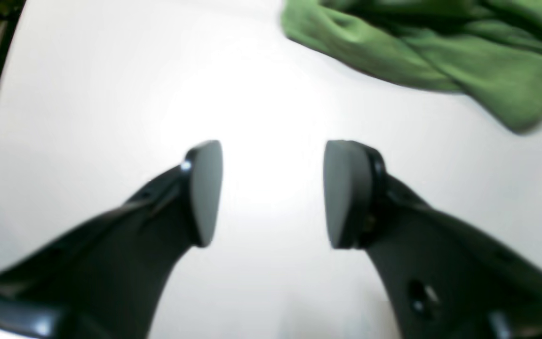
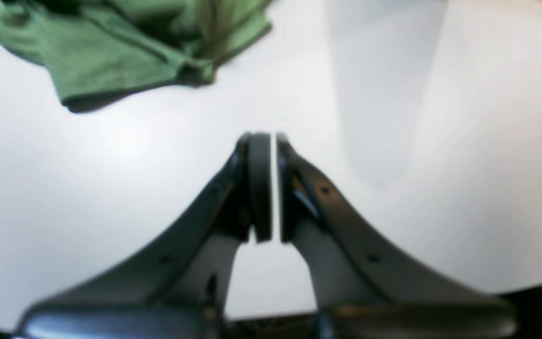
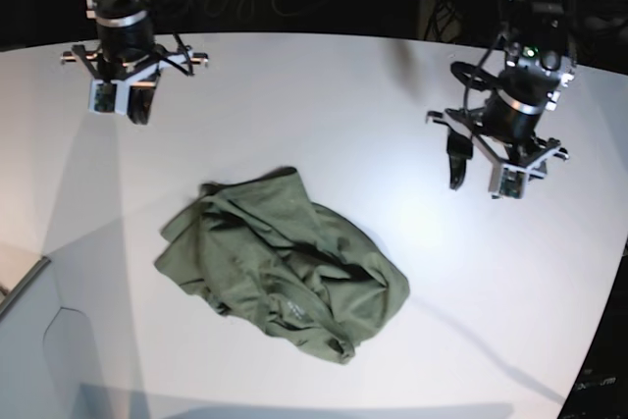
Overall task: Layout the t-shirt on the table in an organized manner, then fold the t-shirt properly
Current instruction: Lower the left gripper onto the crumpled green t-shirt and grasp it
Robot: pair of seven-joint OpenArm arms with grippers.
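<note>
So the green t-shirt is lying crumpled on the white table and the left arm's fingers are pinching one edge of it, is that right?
Not quite. The t-shirt is lying crumpled on the table, but the left gripper holds nothing: in the left wrist view its fingers stand apart over bare tabletop, clear of the cloth.

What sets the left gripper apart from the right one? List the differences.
The left gripper has its fingers spread wide; the right gripper shows only a thin slit between its fingers. In the base view, the left hangs nearer the t-shirt, the right farther back. Both are empty, above the table.
</note>
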